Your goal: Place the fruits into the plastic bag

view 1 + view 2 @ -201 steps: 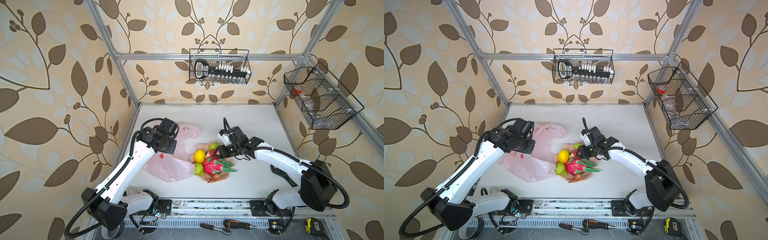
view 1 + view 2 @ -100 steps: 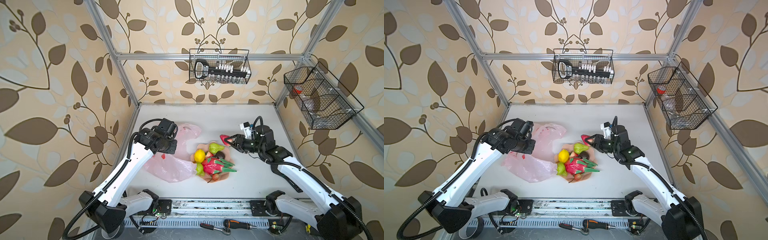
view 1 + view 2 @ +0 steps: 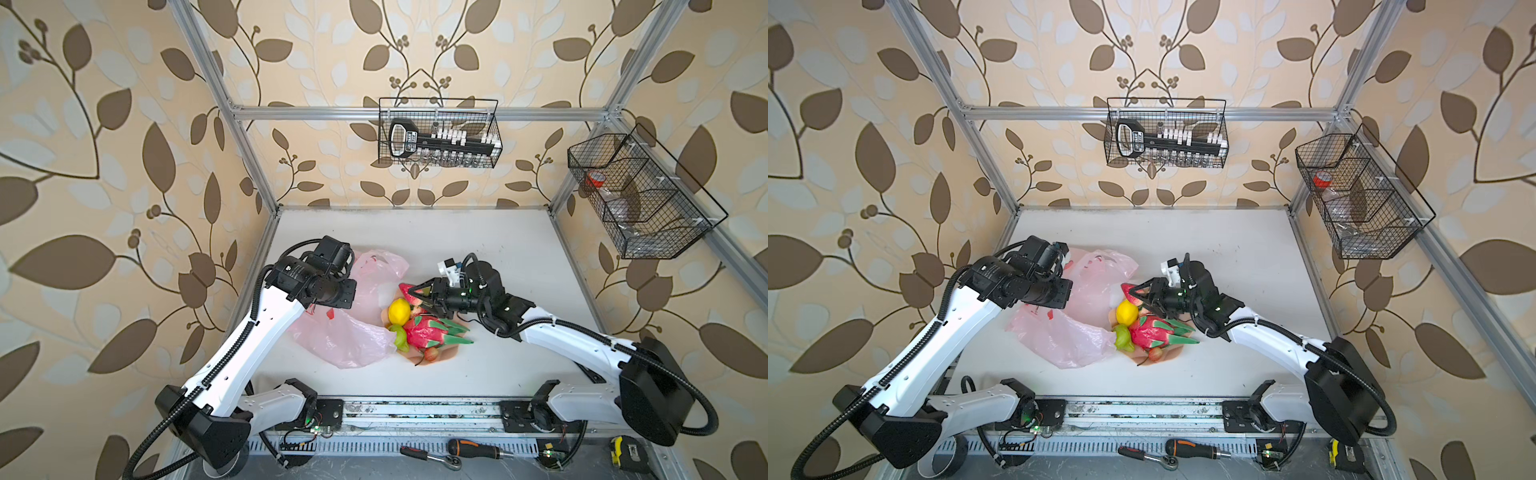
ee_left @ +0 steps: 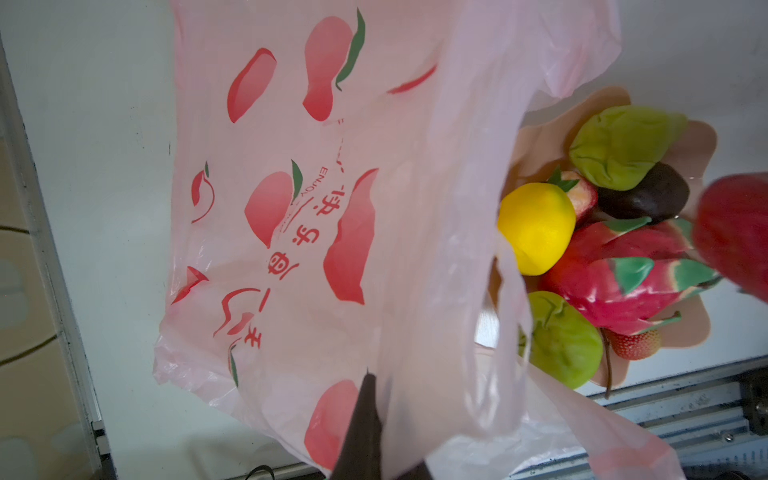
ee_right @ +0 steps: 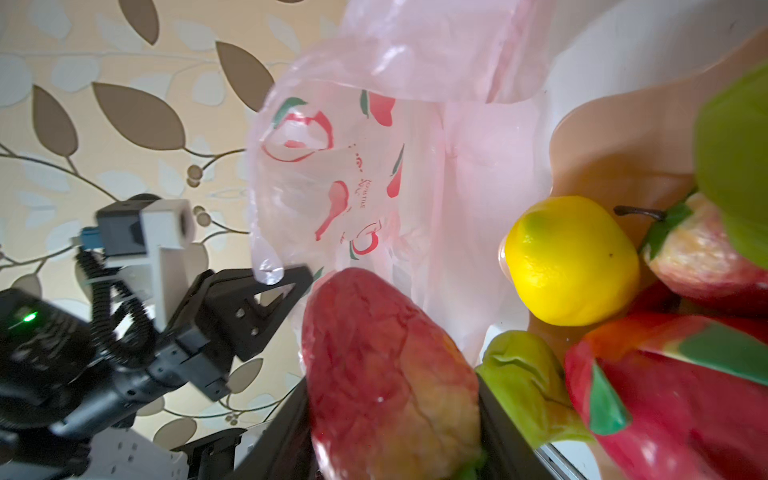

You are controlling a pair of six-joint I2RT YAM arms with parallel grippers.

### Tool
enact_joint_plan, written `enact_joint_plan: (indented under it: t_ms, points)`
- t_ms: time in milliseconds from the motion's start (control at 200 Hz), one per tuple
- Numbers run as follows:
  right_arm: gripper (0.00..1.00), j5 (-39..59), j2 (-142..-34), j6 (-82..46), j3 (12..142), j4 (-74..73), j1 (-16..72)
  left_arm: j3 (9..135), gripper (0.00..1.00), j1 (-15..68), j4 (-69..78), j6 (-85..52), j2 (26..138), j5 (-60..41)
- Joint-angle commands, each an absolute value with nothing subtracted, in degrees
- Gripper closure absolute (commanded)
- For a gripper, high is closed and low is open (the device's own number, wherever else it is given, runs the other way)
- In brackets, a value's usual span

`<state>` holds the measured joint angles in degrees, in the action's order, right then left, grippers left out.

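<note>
White bench (image 3: 478,249) lay bare toward its back edge and its right edge, so the free room was there. Near the left edge the plastic bag (image 3: 345,336) was spread, and the left gripper (image 5: 277,277) was closed tight on a piece of its rim. Just beside the bag, nearer the front edge, the plate (image 4: 704,139) carried the lemon (image 3: 398,311), the dragon fruit (image 3: 428,334) and a green pear (image 3: 400,337), crowded together. The right gripper (image 3: 422,298) was clamped on a red fruit (image 5: 386,374), raised over the plate's back rim close to the bag. A wire basket (image 3: 440,162) hung on the back wall and a second basket (image 3: 665,237) on the right wall, well apart from both arms.
</note>
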<state>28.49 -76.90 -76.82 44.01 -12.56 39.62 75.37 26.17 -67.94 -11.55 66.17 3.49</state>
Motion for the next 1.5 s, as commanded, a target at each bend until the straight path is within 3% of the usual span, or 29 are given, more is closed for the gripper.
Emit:
enact_joint_plan:
  t_ms: [0, 340, 510, 645, 715, 755, 1495]
  points:
    - [0.77, 26.3, -81.2, -80.2, 49.3, -17.3, 41.9, 78.2, 0.97, 26.0, -69.4, -11.8, 64.1, 2.7]
    - [0.8, 24.8, -98.5, -85.8, 61.0, -22.9, 52.8, 80.4, 0.97, 26.0, -69.1, -12.6, 64.3, -0.1]
    - [0.74, 24.8, -109.3, -86.3, 70.9, -18.9, 56.9, 80.6, 0.98, 26.0, -67.9, -13.0, 63.9, -2.5]
    - [0.41, 26.6, -114.6, -86.9, 78.6, -18.6, 57.5, 79.6, 0.98, 26.0, -67.2, -13.4, 63.1, -3.9]
    - [0.1, 26.9, -113.9, -84.9, 79.7, -17.1, 57.3, 79.5, 0.98, 26.0, -67.3, -13.3, 62.9, -3.5]
    - [0.0, 26.7, -112.7, -83.1, 79.6, -15.0, 57.0, 79.6, 0.98, 26.0, -67.4, -13.2, 62.8, -3.3]
    - [0.0, 22.2, -93.6, -76.7, 65.2, -5.9, 55.2, 76.4, 0.98, 25.9, -66.2, -12.1, 62.2, 0.4]
